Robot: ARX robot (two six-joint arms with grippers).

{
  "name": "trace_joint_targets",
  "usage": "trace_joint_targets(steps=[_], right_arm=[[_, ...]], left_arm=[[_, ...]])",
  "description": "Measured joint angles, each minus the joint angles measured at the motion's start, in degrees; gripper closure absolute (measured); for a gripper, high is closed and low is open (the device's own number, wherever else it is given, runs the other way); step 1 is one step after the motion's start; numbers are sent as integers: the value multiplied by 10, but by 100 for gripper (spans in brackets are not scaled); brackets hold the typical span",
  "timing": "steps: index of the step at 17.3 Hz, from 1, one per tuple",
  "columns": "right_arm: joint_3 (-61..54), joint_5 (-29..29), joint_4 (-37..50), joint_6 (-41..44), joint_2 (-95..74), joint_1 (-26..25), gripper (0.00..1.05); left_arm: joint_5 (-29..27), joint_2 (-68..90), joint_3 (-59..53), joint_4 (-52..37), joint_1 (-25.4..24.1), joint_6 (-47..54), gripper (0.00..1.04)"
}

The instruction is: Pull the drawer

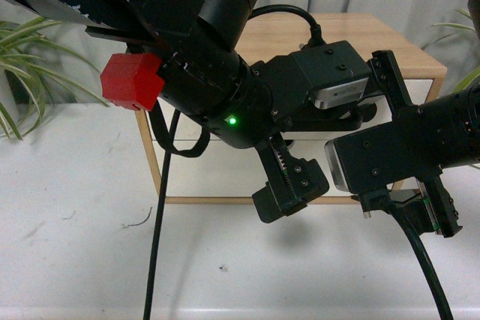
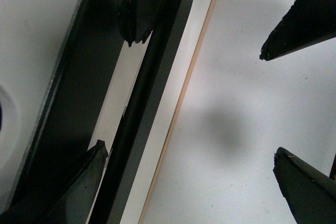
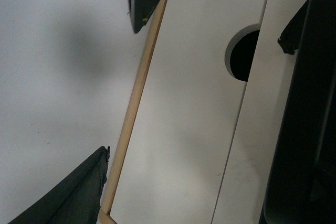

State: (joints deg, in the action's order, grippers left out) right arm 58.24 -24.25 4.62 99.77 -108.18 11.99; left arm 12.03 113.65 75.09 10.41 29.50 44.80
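**Lining up on the drawer, pull yet to come**

Both arms hang low in front of the light wooden cabinet (image 1: 390,43) on the white tabletop (image 1: 75,260). The wide white-fronted wooden drawer (image 2: 127,69) sits in that cabinet, and it has a semicircular finger notch in place of a bar handle. The left gripper's jaws stand wide apart, both tips over bare white surface, level with each other. Whether they touch it I cannot tell, and they are clamped on nothing.

To my eye this is the approach, with the grasp not made. Next a jaw needs hooking into the notch, then a straight draw away from the cabinet.

The right gripper (image 3: 120,90) is just as wide apart and empty. It hovers over the cabinet's pale wooden edge strip (image 3: 134,103), near a semicircular notch (image 3: 244,56) in a white front.
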Motion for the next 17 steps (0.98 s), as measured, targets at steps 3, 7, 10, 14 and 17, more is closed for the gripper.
trace_joint_targets(steps=[3,7,10,14,17], right_arm=[[-7,3,-5,0,0,-1,6],[-21,11,-25,0,18,-1,6],[-33,15,-38,0,31,-1,6],[-56,21,-60,-1,55,0,6],[-110,25,-59,-6,97,4,6]], left_arm=[[5,1,-5,-7,8,-13,7],[11,-5,-20,-11,12,-13,7],[16,-13,-35,-12,13,-13,7],[27,-34,-68,-28,14,-20,7],[37,-78,-134,-60,15,-36,7]])
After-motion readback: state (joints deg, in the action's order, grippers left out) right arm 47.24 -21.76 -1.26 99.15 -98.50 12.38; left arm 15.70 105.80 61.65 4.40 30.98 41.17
